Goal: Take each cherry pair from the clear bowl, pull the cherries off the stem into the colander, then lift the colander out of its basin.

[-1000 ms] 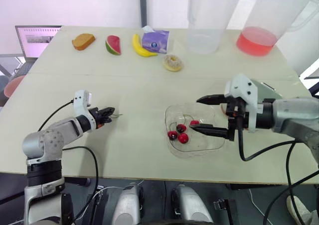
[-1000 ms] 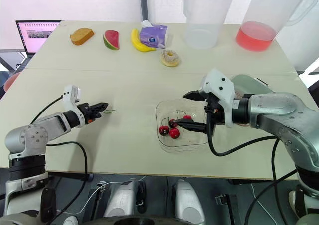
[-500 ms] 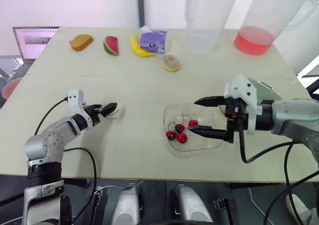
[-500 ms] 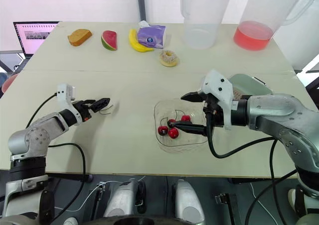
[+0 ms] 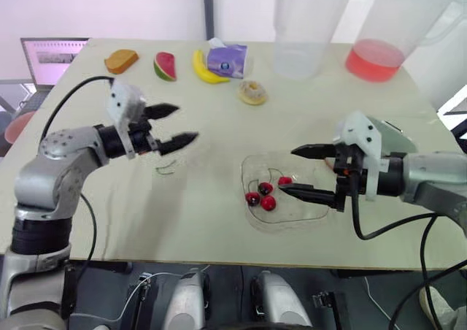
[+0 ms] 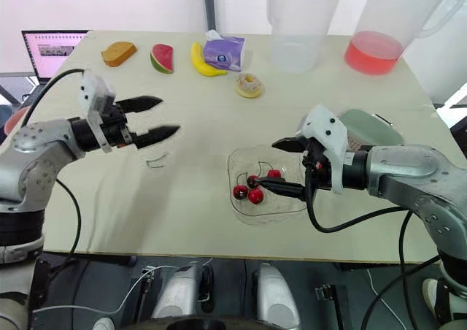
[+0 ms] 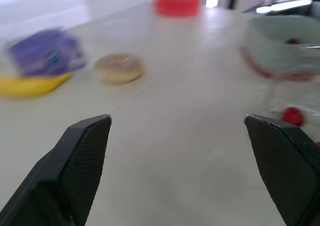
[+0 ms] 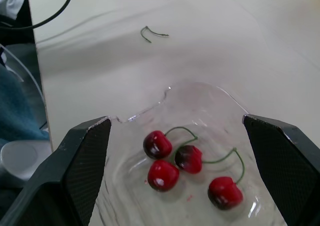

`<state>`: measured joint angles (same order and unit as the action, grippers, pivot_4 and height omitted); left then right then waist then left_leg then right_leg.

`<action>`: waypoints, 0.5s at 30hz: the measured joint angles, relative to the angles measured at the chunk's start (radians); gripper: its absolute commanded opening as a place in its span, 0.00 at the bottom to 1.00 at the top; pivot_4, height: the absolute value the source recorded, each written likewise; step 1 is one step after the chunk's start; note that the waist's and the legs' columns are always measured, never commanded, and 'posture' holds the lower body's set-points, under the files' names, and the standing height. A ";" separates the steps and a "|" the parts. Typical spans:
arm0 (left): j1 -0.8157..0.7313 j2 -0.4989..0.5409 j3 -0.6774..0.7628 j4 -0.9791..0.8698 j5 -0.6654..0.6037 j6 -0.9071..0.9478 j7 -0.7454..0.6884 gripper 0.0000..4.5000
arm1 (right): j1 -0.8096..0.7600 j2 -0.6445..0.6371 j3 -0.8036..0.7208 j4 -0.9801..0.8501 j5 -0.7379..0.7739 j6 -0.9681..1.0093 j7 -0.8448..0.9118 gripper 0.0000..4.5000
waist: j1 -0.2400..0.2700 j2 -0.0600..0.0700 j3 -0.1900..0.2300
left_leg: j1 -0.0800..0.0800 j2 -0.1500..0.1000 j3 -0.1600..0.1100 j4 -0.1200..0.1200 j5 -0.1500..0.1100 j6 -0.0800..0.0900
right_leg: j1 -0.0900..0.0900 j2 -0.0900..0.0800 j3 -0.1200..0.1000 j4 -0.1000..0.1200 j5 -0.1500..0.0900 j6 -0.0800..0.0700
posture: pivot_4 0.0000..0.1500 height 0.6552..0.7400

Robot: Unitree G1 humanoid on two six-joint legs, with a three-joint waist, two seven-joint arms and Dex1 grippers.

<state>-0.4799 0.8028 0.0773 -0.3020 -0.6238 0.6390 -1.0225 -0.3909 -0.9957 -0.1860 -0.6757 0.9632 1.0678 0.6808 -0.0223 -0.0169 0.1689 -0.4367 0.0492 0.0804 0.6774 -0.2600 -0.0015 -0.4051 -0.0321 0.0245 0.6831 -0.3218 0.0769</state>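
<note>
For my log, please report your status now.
Left gripper open, empty. Right gripper open at clear bowl, four cherries inside. Bare stem on table, away from bowl.

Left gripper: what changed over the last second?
The left gripper opened, let go of the thin green stem and rose away from the beige table top; the stem now lies loose on it. The right gripper stayed open over the clear plastic bowl, with the four red cherries still inside.
</note>
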 measured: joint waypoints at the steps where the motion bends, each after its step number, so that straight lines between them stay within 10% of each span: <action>1: 0.019 0.036 -0.027 -0.053 -0.024 0.008 -0.068 0.99 | 0.003 -0.013 -0.002 0.000 0.000 0.006 -0.003 1.00 | -0.002 0.001 0.000 | 0.001 0.000 0.001 -0.001 0.000 0.000 | 0.000 0.000 0.001 0.000 0.000 0.000 | 1.00 1.00; 15: 0.032 0.026 -0.113 -0.099 0.005 -0.039 -0.156 0.99 | -0.045 -0.087 0.101 -0.005 -0.018 0.070 -0.003 1.00 | 0.009 0.000 0.000 | 0.002 0.000 0.000 0.000 0.000 0.000 | 0.001 0.003 0.001 0.000 0.000 0.000 | 1.00 1.00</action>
<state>-0.4484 0.8289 -0.0354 -0.4014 -0.6187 0.6000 -1.1787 -0.4355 -1.0829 -0.0854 -0.6804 0.9451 1.1378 0.6775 -0.0131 -0.0166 0.1692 -0.4349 0.0495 0.0806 0.6774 -0.2601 -0.0012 -0.4041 -0.0288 0.0251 0.6833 -0.3220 0.0770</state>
